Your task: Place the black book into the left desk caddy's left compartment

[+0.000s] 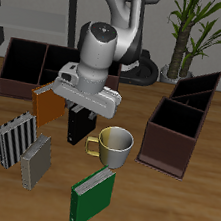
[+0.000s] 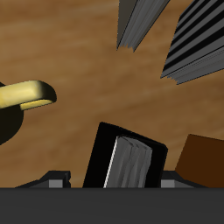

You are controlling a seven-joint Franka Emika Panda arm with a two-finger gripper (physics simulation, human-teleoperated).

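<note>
- Exterior view: the thin plain black rectangular book (image 1: 77,128) stands upright on the brown wooden tabletop (image 1: 168,208), directly under the white arm's two-finger gripper (image 1: 79,113). It sits just beside the small orange book (image 1: 47,104) on one side and near the pale yellow mug (image 1: 115,144) on the other.
- Exterior view: the gripper hangs straight above the black book's top edge, so the book lies below it, not off to either side. The arm's white wrist body hides the fingertips, and from here I cannot tell how the jaws stand or whether they touch the book.
- Exterior view: the right desk caddy (image 1: 177,129), a dark brown divided box seen end-on with one large square bin ahead of narrower slanted bins, stands well apart from the book, beyond the mug. The other dark brown caddy (image 1: 33,68) lies broadside farther back.
- Exterior view: a green book (image 1: 92,196) stands nearer the table's front edge, and a striped book and a plain grey one stand in front of the orange one.
- Wrist view: the black book (image 2: 127,160) shows end-on right against the gripper body, pale page edges visible, its long edge running away from the camera. The fingertips show at the bottom edge, one on each side of the book, so it sits between the jaws.
- Wrist view: the mug's yellow handle (image 2: 28,94) is close on one side, the orange book (image 2: 203,162) on the other.
- Judgement: the coming move turns on a straight vertical descent or lift along the book's upright axis.
</note>
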